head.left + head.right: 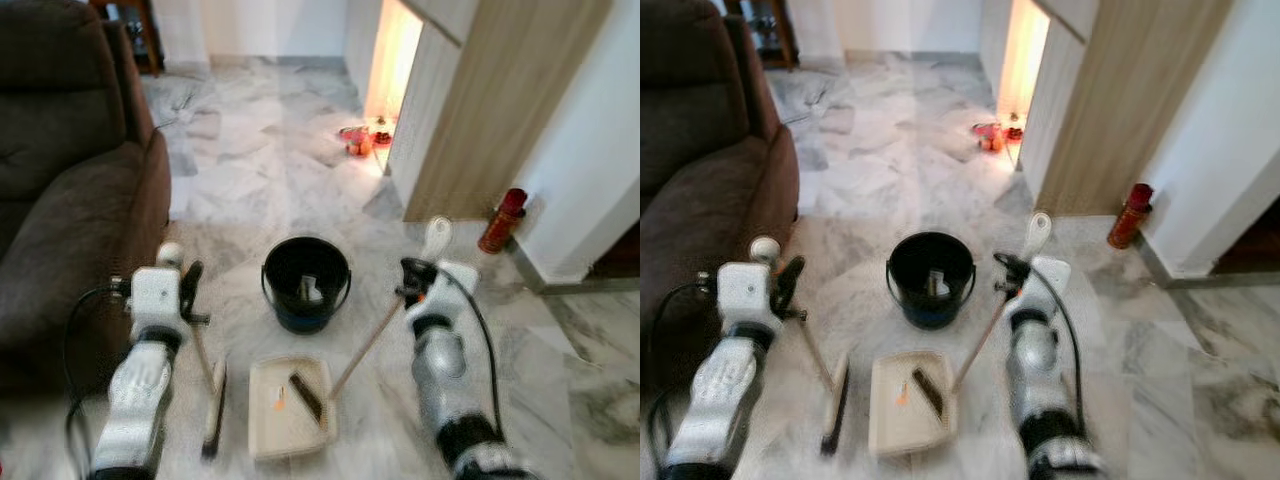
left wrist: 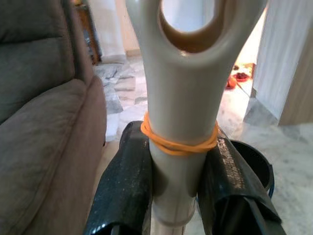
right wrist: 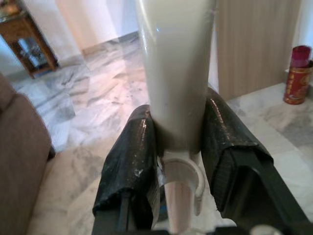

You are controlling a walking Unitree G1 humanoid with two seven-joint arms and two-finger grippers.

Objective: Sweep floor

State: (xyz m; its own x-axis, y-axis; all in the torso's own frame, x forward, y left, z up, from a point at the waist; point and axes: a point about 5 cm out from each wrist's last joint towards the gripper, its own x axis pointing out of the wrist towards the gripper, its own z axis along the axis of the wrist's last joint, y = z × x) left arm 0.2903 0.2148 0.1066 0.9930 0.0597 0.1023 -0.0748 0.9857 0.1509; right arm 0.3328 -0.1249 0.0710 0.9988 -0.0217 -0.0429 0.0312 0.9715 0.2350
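Marble floor [image 1: 260, 170] stretched ahead of both tools, with a brown sofa [image 1: 60, 200] beside the left one. A black bucket [image 1: 306, 283] stood between and ahead of them, probably for debris. The dustpan [image 1: 288, 408] lay flat below, its handle clamped by the right tool [image 1: 415, 272]. The brush [image 1: 213, 408] was held low by the left tool [image 1: 190, 290], closed on its handle.

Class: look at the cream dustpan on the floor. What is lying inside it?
Inside the dustpan lie a small orange scrap and a dark strip-shaped piece. The right pincer holds its long handle. The floor beneath the tray is covered.
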